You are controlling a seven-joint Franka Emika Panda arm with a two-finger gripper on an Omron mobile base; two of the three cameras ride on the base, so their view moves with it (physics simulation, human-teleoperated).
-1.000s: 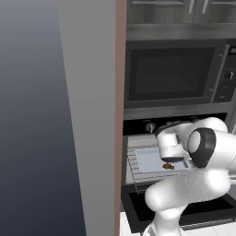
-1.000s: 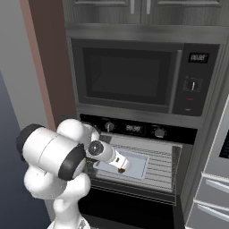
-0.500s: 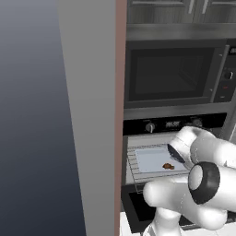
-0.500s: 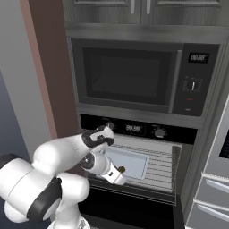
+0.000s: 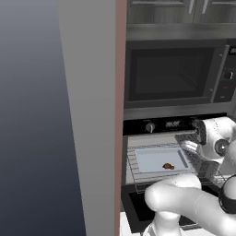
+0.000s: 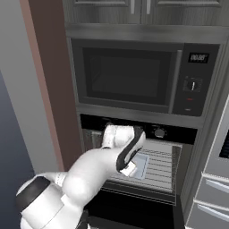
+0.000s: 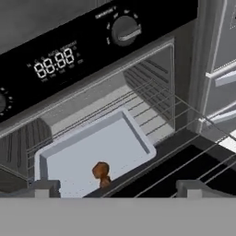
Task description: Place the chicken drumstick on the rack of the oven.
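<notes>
The chicken drumstick [image 7: 102, 172], small and reddish-brown, lies on the pale grey tray [image 7: 106, 145] that sits on the rack [image 7: 154, 108] inside the open oven [image 7: 69, 50]. My gripper [image 7: 117, 189] is open in front of the tray's near edge, fingertips [image 7: 46, 186] wide apart and nothing between them. In the left base view the drumstick [image 5: 168, 166] rests near the front of the tray [image 5: 156, 157], with the gripper [image 5: 188, 148] just to its right, apart from it. The rack [image 6: 161, 166] also shows in the right base view, partly hidden behind my arm.
The dark-glass oven door [image 7: 189, 168] hangs open below the rack. A microwave [image 5: 170, 73] sits above the oven's black control strip [image 6: 161, 132]. A tall grey panel [image 5: 87, 115] stands at the left, and drawers [image 6: 214, 197] at the right.
The hand has drawn back from over the tray to the right, and the arm has swung round. The drumstick stays lying on the tray. The gripper stays open.
</notes>
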